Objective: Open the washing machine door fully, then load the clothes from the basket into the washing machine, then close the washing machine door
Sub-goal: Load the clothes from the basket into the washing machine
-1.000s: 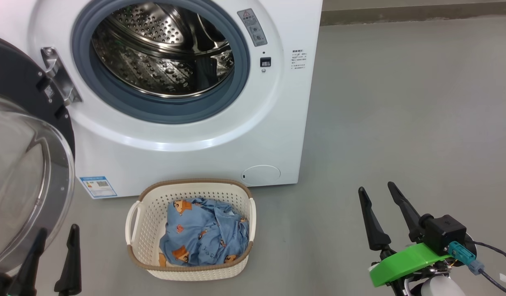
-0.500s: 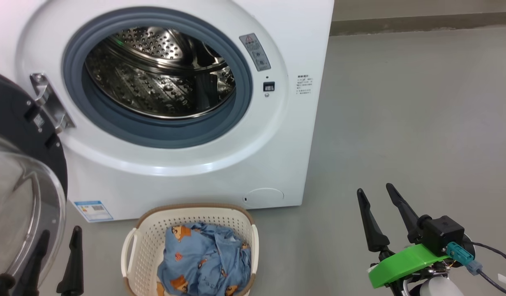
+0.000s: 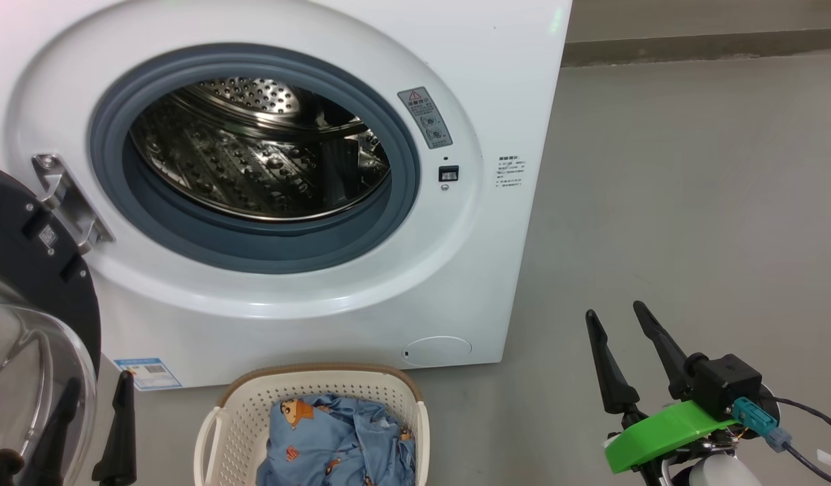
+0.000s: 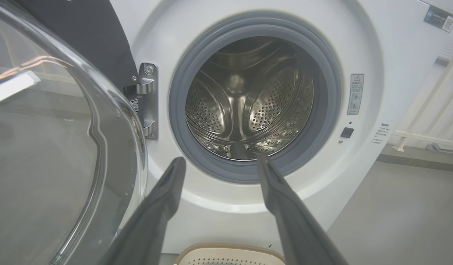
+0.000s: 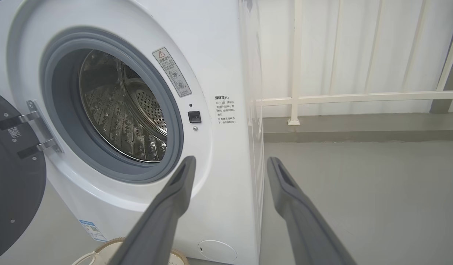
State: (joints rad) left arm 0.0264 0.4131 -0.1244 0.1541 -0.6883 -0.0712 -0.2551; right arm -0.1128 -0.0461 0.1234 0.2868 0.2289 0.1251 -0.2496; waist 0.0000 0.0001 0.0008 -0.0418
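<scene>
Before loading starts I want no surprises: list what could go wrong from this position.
1. The left gripper stands open close beside the swung-out washing machine door. Swinging it toward the basket could knock the door partway shut.
2. The clothes lie as a loose bundle low in the basket. A pinch may lift only part of it, and trailing fabric could snag on the basket rim or drape over the grey gasket.
</scene>
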